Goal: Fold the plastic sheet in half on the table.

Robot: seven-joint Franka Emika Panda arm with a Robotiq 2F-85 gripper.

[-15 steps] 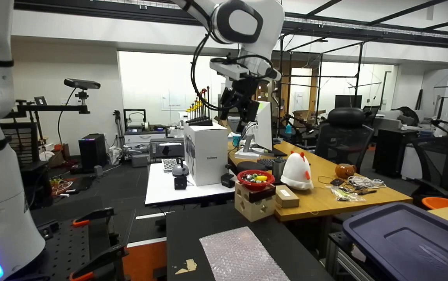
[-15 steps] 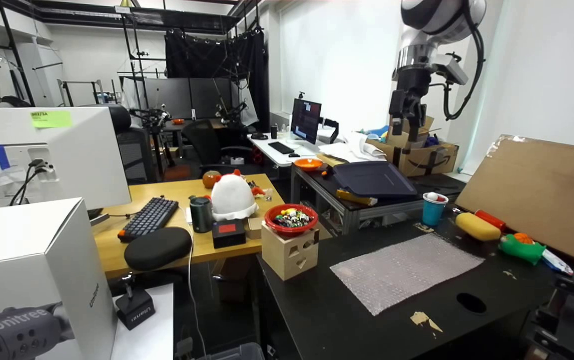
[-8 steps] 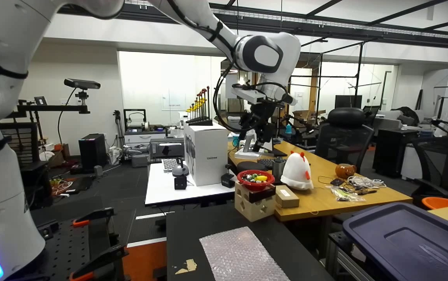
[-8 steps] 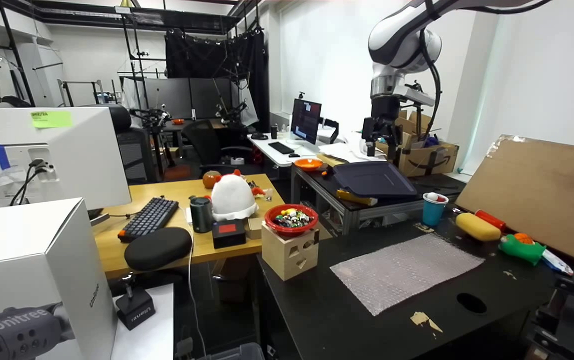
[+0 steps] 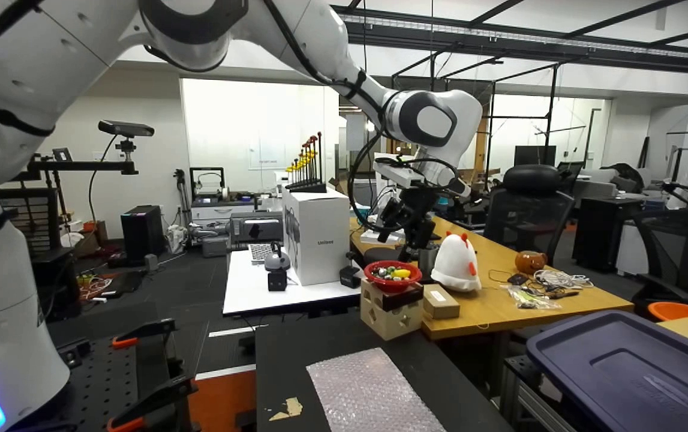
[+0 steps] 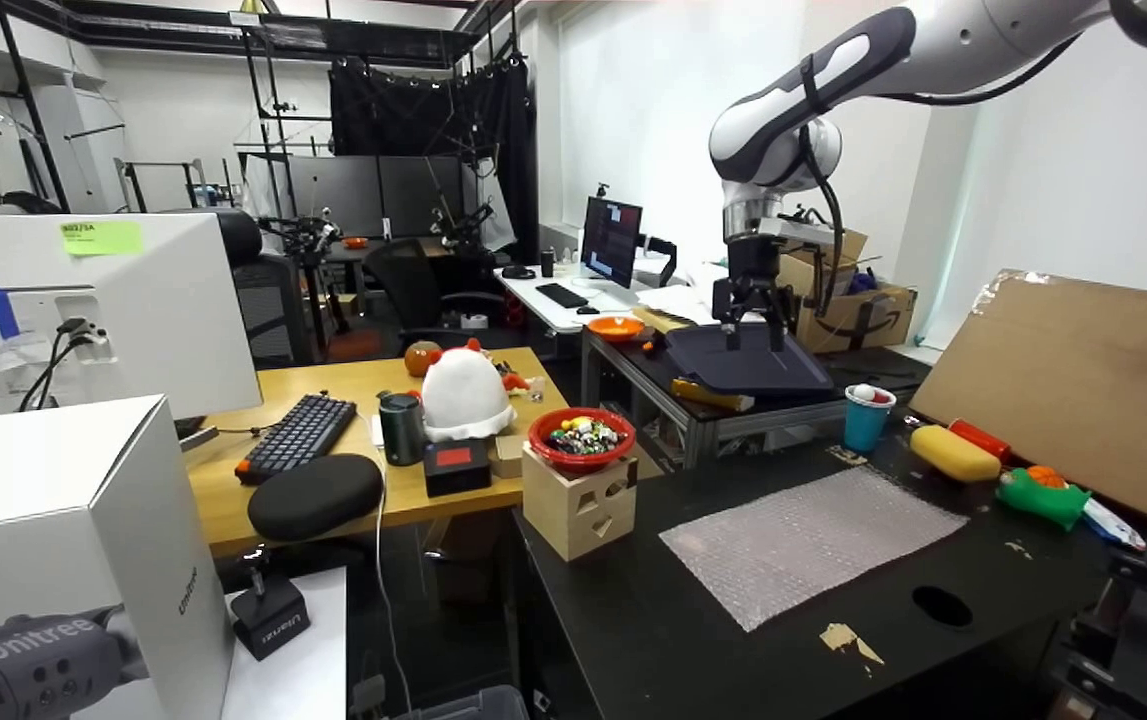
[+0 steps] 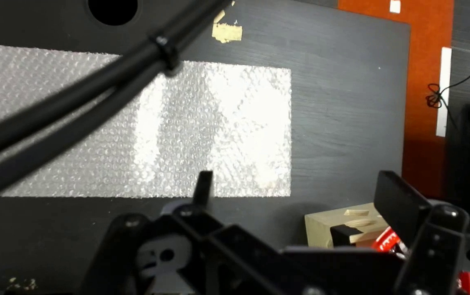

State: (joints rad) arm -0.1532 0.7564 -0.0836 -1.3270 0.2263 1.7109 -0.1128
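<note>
The gripper [image 7: 295, 184] has its fingers [image 7: 203, 186] set wide. Well below the fingertips, the sheet [image 7: 185, 123] lies flat on the table [image 7: 341, 102].

My claw [image 5: 394, 246] hangs with its jaws apart in an exterior view.
Lower than it I see a red bowl [image 5: 383, 287] on a wooden box [image 5: 393, 327], then the plastic sheet [image 5: 373, 391] on the black table [image 5: 290, 360]; a plush toy [image 5: 454, 265] sits to the claw's right, as I look.
</note>
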